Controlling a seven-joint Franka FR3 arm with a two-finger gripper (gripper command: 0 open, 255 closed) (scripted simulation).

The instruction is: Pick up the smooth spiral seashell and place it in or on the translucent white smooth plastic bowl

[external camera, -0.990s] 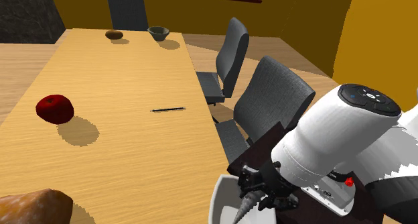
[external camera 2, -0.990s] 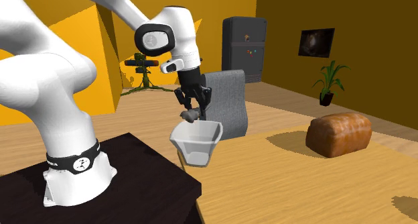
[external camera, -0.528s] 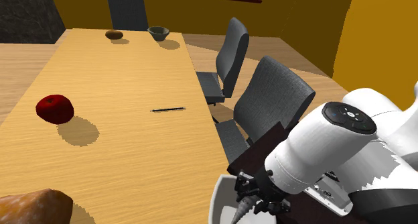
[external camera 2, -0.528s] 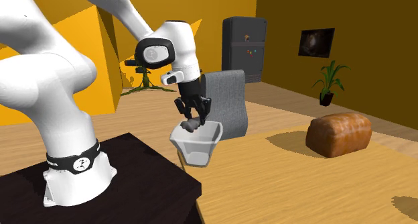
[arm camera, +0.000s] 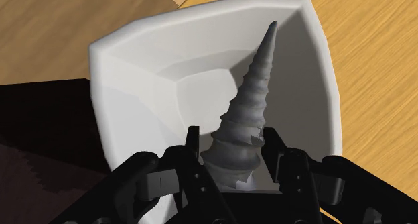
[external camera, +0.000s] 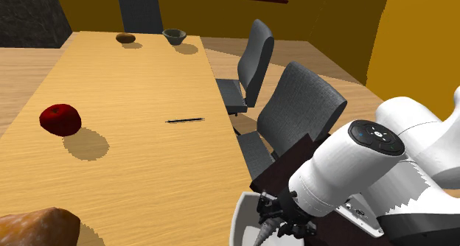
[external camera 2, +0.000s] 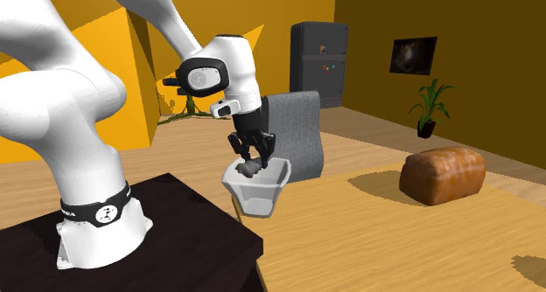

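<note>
The gripper [arm camera: 231, 147] pinched the grey spiral seashell [arm camera: 249, 108] by its broad end, tip reaching inside the white bowl [arm camera: 100, 75]. Released so, the long tip might catch the far wall and rock the bowl, which the second exterior view, left of centre, showed perched at the worktop [external camera 2: 394, 238] edge; the wrist view made the grip plainer.

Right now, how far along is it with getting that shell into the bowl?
Pick-up looks done: the gripper is shut on the grey spiral seashell. In hand: the shell hangs point-first over the hollow of the white bowl. Left: letting go so it drops in.
</note>
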